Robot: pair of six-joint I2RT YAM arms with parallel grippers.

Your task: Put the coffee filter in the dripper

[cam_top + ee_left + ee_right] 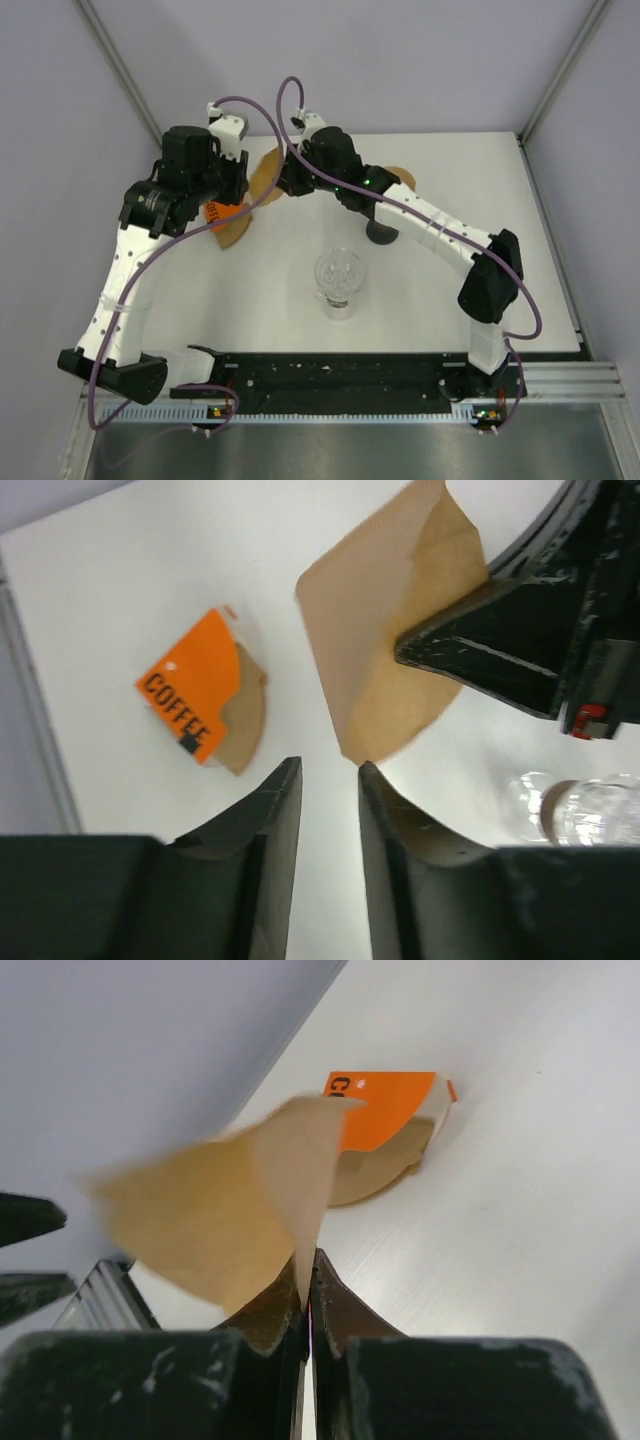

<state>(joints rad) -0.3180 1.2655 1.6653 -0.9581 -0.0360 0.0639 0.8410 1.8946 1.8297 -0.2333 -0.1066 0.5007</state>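
Overhead, white table [470, 185], lilac walls [400, 60], filter [264, 176] aloft

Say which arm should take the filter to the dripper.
Right: the right gripper is shut on the coffee filter, while the left gripper is open and empty.

Top looks down; wrist views share the filter [380, 630].

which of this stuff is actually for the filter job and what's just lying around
For the job:
coffee filter, pinched in the right claw
glass dripper, no filter in it yet

Lying about:
orange coffee pack
dark round object beyond the dripper
left claw, open, holding nothing
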